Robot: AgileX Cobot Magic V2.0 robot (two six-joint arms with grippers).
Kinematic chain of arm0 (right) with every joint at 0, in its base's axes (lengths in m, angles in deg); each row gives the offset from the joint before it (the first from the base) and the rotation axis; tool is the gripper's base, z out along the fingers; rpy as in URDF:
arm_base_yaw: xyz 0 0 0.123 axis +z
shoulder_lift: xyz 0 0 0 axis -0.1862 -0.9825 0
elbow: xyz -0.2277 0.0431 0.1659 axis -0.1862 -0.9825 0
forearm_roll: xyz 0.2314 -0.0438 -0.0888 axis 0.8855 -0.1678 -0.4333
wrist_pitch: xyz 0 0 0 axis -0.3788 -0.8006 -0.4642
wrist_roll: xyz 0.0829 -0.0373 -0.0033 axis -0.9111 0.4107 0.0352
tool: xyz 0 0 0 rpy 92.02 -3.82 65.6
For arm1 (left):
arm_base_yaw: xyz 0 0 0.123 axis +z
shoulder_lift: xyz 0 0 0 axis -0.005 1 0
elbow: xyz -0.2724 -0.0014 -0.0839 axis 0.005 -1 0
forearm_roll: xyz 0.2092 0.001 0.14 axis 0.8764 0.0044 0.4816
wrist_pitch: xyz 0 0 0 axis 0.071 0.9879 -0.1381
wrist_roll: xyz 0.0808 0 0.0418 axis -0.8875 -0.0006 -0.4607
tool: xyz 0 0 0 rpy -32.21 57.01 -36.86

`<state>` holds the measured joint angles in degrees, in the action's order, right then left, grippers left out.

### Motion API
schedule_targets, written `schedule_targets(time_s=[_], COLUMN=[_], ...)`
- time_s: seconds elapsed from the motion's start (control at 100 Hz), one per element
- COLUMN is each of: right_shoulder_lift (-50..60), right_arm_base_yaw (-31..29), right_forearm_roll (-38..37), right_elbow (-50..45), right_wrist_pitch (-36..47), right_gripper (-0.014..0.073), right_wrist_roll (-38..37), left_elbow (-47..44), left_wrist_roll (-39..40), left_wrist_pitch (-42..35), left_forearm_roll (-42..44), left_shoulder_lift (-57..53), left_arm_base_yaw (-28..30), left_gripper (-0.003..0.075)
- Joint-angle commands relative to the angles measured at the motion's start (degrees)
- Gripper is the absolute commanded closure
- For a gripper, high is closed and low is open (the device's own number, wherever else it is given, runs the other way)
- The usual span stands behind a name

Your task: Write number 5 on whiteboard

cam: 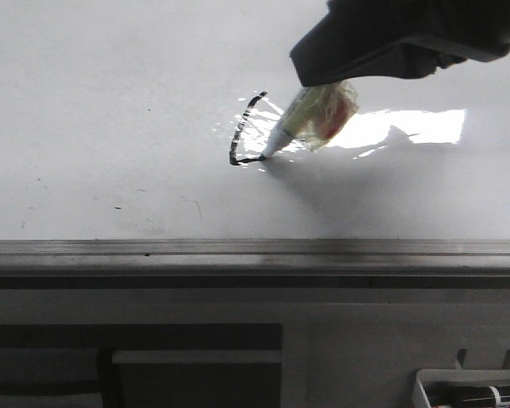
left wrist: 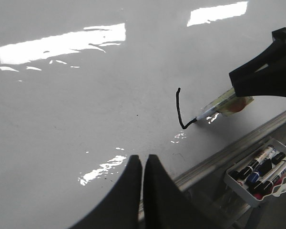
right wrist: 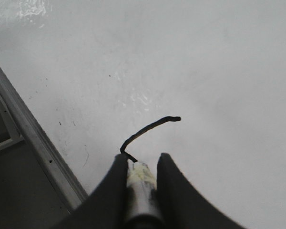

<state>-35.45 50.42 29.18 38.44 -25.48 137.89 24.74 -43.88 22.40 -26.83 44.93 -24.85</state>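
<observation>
The whiteboard (cam: 110, 102) (left wrist: 86, 95) (right wrist: 214, 71) lies glossy white with glare patches. On it is a thin black curved stroke with a short foot, part of the number 5 (cam: 238, 140) (left wrist: 179, 107) (right wrist: 148, 129). My right gripper (cam: 310, 72) (left wrist: 236, 81) (right wrist: 140, 160) is shut on a taped marker (cam: 314, 119) (left wrist: 219, 105) (right wrist: 142, 183). The marker's tip touches the board at the end of the foot. My left gripper (left wrist: 143, 160) hangs above the board's near edge, shut with nothing between its fingers, well apart from the stroke.
A grey metal rail (cam: 255, 251) (right wrist: 33, 138) runs along the board's near edge. Beyond the rail, a white tray (left wrist: 231, 179) (cam: 421, 382) holds several spare markers. A few tiny dark specks dot the board near the rail.
</observation>
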Motion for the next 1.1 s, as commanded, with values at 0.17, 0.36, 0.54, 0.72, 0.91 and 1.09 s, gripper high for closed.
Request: schedule_targets(time_s=[0.17,0.36,0.54,0.72,0.91,1.09], right_shoulder_lift=[1.2,-3.38,-5.2,0.24,4.35,3.54], right_arm_base_yaw=[-0.74,1.25,3.12,3.22,3.22,1.31], right_forearm_roll=[7.91,7.91,7.69,6.49,4.71,5.1], right_elbow=[-2.29,-1.7,2.15,6.75,7.46,7.46], right_wrist_pitch=[2.46,-1.52,-1.52,-3.95,2.24,3.78], right_gripper=[0.064,0.064,0.0641,0.0641,0.0641,0.0641], right_wrist_roll=[0.55,0.55,0.55,0.65,0.65,0.65], left_elbow=[1.43,1.43,1.43,1.43,1.43,1.43], left_wrist_roll=[0.58,0.58,0.58,0.58,0.58,0.58], left_wrist_pitch=[-2.91,-2.91,-2.91,-2.91,-2.91,-2.91], left_forearm_roll=[-1.63,-1.63,-1.63,-1.63,-1.63,-1.63], left_shoulder_lift=[0.25,0.25,0.25,0.25,0.25,0.25], left_arm_base_yaw=[0.16,0.16,0.16,0.16,0.16,0.16], left_gripper=[0.0741,0.0741,0.0741,0.0741,0.0741,0.0741])
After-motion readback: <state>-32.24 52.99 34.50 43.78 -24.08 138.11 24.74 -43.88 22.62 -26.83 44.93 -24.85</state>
